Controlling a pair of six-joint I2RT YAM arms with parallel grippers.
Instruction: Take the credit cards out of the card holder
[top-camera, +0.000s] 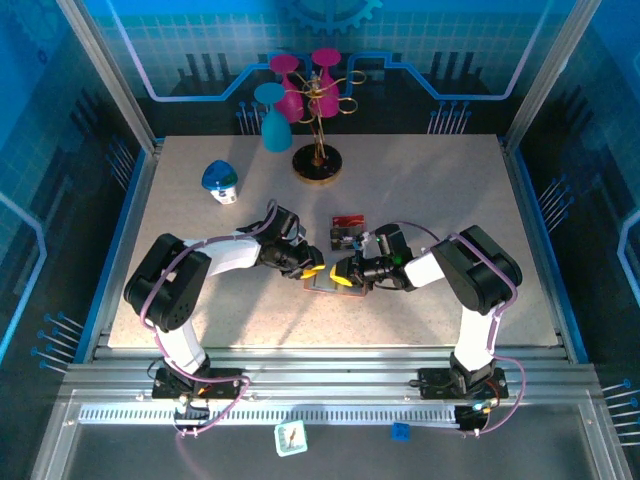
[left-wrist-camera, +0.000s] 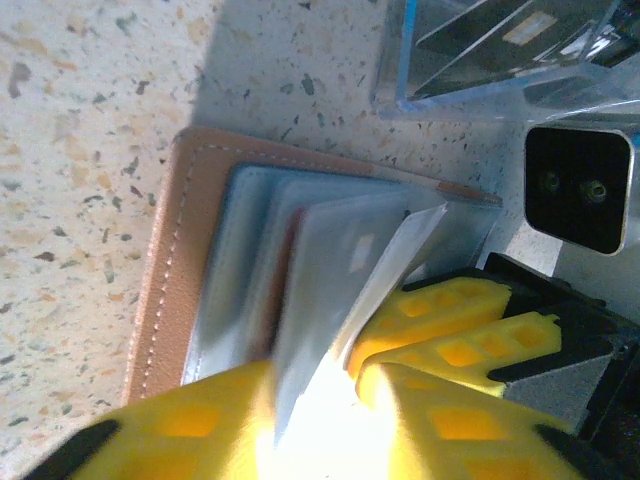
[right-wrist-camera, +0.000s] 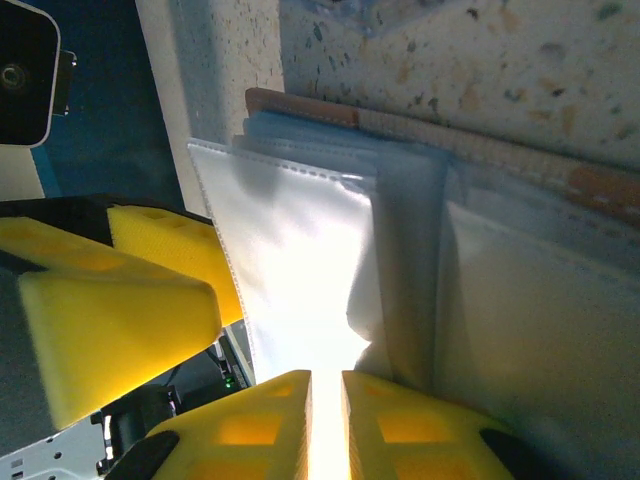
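The card holder (left-wrist-camera: 160, 300) lies open mid-table, at 6 o'clock from the clear box (left-wrist-camera: 500, 90). The left jaws, slightly parted, are around the leaves without pinching, and the right jaws, almost closed, pinch a pale inner leaf. Anchor one side and pull straight along the pocket.

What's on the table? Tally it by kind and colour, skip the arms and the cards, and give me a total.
magenta goblets: 2
teal goblet: 1
gold rack: 1
small blue-and-white object: 1
clear box: 1
card holder: 1
total: 7
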